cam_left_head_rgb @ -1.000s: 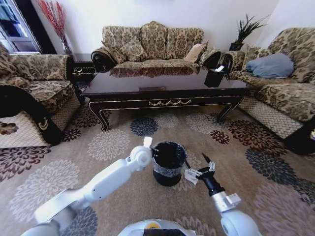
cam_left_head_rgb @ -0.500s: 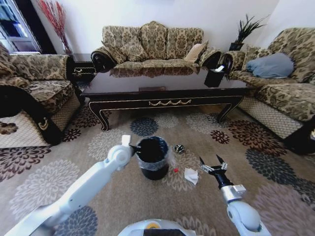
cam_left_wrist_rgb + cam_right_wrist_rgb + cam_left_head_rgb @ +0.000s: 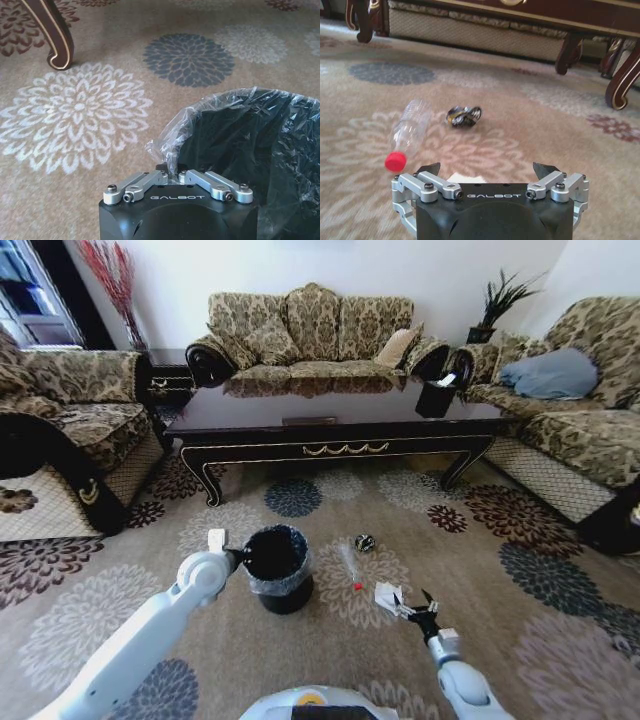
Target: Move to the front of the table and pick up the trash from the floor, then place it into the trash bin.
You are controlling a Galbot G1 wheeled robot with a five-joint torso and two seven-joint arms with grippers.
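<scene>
The left gripper (image 3: pixel 174 176), clenched on the trash bin (image 3: pixel 277 568), has dragged it toward nine o'clock; the right gripper (image 3: pixel 416 611) descends splayed over the white paper (image 3: pixel 387 594).

bin (image 3: pixel 276 568): mouth open, left gripper (image 3: pixel 232 557) pinching liner at rim | right of bin: bare carpet (image 3: pixel 480 570), only bottle (image 3: pixel 351 566), dark scrap (image 3: pixel 364 542), paper (image 3: pixel 388 597) | behind bin: bare carpet, then table (image 3: pixel 330 415)

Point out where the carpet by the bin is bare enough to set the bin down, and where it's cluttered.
Bare carpet lies between the trash bin, held at its liner by the left claw, and the table. Crowded: to the bin's right, the clear bottle, dark scrap and white paper lie close together at the open right claw.
</scene>
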